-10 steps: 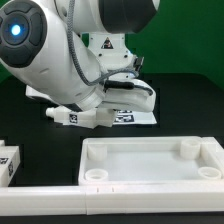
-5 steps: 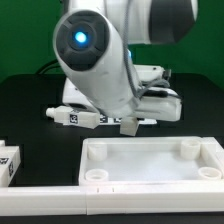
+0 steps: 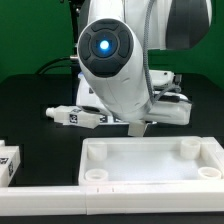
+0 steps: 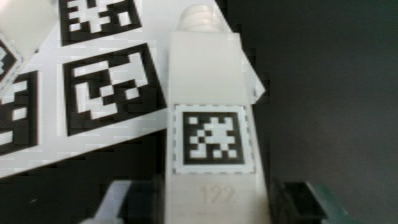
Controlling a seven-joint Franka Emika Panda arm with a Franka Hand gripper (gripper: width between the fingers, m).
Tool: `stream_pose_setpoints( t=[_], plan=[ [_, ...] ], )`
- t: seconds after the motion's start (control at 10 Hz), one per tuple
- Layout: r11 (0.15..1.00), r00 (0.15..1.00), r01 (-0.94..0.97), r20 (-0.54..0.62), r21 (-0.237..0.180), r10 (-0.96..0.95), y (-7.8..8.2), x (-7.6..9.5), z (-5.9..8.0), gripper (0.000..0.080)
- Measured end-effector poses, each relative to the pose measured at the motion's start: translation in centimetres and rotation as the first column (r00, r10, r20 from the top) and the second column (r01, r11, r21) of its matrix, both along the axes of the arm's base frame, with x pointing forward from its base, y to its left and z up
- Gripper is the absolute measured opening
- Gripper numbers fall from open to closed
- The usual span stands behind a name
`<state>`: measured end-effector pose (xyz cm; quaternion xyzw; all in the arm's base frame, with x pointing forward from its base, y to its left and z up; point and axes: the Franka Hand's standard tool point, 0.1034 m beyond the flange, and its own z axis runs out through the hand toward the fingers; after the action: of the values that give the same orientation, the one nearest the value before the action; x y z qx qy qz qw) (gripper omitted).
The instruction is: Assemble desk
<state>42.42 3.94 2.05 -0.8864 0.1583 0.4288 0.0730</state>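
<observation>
In the wrist view a white square-section leg (image 4: 217, 110) with a black-and-white tag runs straight out from between my fingers. My gripper (image 4: 217, 203) is shut on its near end. In the exterior view only the leg's lower tip (image 3: 137, 127) shows under the arm's big joint, just behind the tabletop (image 3: 150, 146). The tabletop lies rim-up at the front with round sockets in its corners. A second leg (image 3: 76, 116) lies on its side on the black table at the exterior view's left. A third leg (image 3: 8, 163) sits at the left edge.
The marker board (image 4: 89, 85) lies flat under and beside the held leg, and shows behind the arm (image 3: 172, 110) in the exterior view. A long white border rail (image 3: 40, 204) runs along the front. The arm's body hides much of the middle.
The arm has swung and turned toward the exterior view's right, carrying the held leg's tip with it. The tabletop and the loose legs have not moved.
</observation>
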Motion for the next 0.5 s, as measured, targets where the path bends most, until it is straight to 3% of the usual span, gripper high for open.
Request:
stream_pose_setpoints(
  t=[0.1, 0.2, 0.3, 0.4, 0.5],
  plan=[
    [1.000, 1.000, 0.003, -0.029, 0.007, -0.003, -0.2, -0.1, 0.2, 0.0281],
    [1.000, 0.998, 0.008, -0.067, 0.018, -0.006, -0.7, 0.4, 0.9, 0.0467],
    [0.999, 0.990, 0.009, -0.144, 0.041, -0.003, -1.0, 0.6, 1.2, 0.0467],
    [0.998, 0.975, 0.017, -0.222, 0.066, -0.002, -1.5, 0.9, 0.9, 0.0612],
    [0.996, 0.961, 0.025, -0.276, 0.084, -0.001, -1.9, 1.1, 0.6, 0.0639]
  ],
)
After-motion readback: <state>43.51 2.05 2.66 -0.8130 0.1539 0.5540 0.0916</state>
